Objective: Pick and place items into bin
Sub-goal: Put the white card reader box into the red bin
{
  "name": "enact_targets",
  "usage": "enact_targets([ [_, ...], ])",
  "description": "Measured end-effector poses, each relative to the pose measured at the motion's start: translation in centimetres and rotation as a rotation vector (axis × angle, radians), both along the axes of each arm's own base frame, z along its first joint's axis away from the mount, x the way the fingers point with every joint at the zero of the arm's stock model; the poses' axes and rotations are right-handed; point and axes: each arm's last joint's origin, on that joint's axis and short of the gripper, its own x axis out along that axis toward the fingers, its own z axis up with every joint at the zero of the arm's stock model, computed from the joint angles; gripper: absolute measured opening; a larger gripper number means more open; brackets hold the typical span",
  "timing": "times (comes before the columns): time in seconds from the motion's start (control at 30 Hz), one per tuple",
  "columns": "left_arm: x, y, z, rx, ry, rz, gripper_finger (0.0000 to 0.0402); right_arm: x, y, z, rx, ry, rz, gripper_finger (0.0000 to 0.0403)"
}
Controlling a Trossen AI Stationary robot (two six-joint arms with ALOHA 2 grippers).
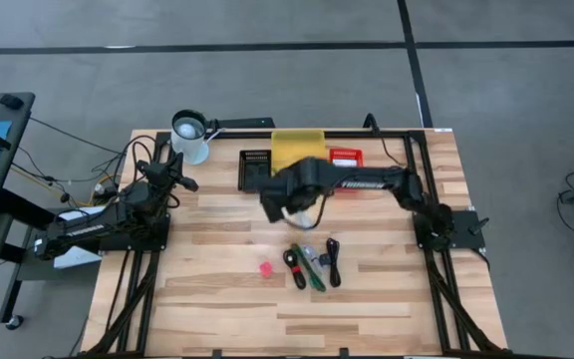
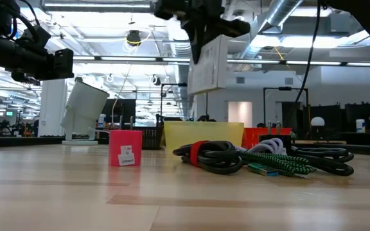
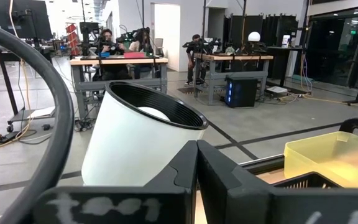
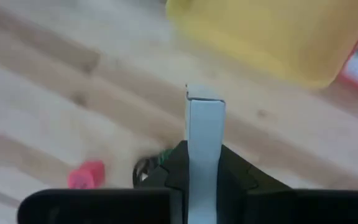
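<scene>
Toward the bench's far edge from my right gripper (image 4: 205,163), clamped on an upright white box (image 4: 205,149), lies the yellow bin (image 4: 272,34).

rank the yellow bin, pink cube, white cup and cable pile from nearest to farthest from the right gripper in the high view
Right gripper, holding a white box, sits mid-table.
1. Yellow bin, just behind it toward the table's back edge.
2. Cable pile and pink cube, both in front; too close to call.
3. White cup, far off at the back-left corner, by the left gripper.
</scene>
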Motion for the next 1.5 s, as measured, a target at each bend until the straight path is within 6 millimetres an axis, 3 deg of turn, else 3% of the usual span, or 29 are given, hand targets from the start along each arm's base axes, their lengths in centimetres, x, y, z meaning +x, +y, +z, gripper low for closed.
enact_targets([
  [0.33, 0.0, 0.0, 0.0, -0.001, 0.004, 0.000, 0.0000, -3.5, -7.6, 4.7, -0.099, -0.085, -0.077, 0.0035],
  [0.57, 0.0, 0.0, 0.0, -0.002, 0.005, 0.000, 0.0000, -6.5, -12.1, 6.3, -0.203, -0.056, -0.089, 0.0035],
  [0.73, 0.0, 0.0, 0.0, -0.002, 0.006, 0.000, 0.0000, -9.0, -14.8, 4.1, -0.201, 0.083, -0.148, 0.0035],
  [0.93, 0.0, 0.0, -0.1, -0.002, 0.006, 0.000, 0.0000, -11.5, -17.4, -1.2, -0.103, 0.272, -0.211, 0.0035],
  [1.07, 0.0, 0.0, 0.0, -0.002, 0.006, 0.000, 0.0000, -11.7, -18.6, -3.7, -0.044, 0.232, -0.202, 0.0035],
  [1.3, 0.0, 0.0, -0.1, -0.002, 0.006, 0.001, 0.0000, -11.9, -20.9, -4.4, -0.026, 0.125, -0.253, 0.0035],
  [1.5, 0.0, 0.0, 0.0, -0.002, 0.007, 0.000, 0.0000, -12.4, -20.7, -4.5, 0.022, 0.155, -0.277, 0.0036],
])
